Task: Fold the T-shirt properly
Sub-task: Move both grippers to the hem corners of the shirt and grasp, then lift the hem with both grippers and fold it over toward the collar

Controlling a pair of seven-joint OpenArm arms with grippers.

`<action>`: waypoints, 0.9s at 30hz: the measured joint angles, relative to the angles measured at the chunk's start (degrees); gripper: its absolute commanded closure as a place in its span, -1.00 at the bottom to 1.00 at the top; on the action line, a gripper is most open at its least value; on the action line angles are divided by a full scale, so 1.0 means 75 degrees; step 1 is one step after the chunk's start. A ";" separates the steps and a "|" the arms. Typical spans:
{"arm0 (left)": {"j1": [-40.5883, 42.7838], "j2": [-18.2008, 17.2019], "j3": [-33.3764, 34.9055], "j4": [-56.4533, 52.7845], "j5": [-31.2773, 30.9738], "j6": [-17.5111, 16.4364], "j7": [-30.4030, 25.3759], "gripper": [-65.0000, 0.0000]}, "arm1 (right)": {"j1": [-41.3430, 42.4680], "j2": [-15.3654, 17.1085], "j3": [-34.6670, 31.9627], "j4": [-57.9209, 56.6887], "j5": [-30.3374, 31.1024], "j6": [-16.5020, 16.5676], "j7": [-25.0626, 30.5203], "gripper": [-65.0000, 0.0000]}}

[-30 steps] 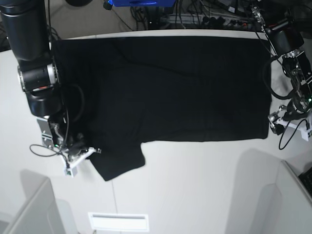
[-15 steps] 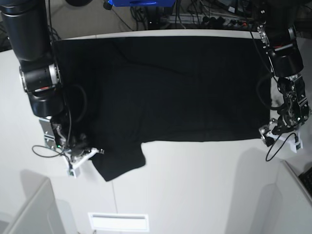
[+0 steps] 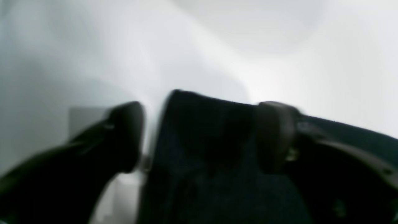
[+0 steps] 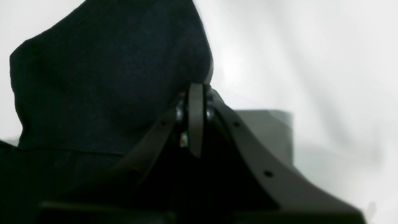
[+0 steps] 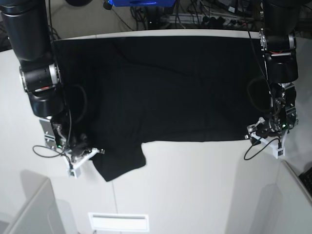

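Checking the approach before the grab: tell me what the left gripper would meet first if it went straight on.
Most likely the T-shirt: its black corner already sits between the left gripper's spread fingers. Depth is blurry.

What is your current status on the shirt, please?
Right gripper shut on T-shirt sleeve. Left gripper open astride hem corner. Nothing in the way.

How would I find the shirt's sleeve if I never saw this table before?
Look at the white table with the big black cloth T-shirt spread flat across it. Along the shirt's straight near edge, one short flap, the sleeve, sticks out beside the right gripper.
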 measured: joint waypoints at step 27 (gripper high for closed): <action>0.0417 -0.0023 0.0035 0.0801 -0.0017 0.0000 0.0248 1.00 | -0.0930 0.0472 0.1078 0.2328 -0.0166 -0.0557 -0.1105 1.00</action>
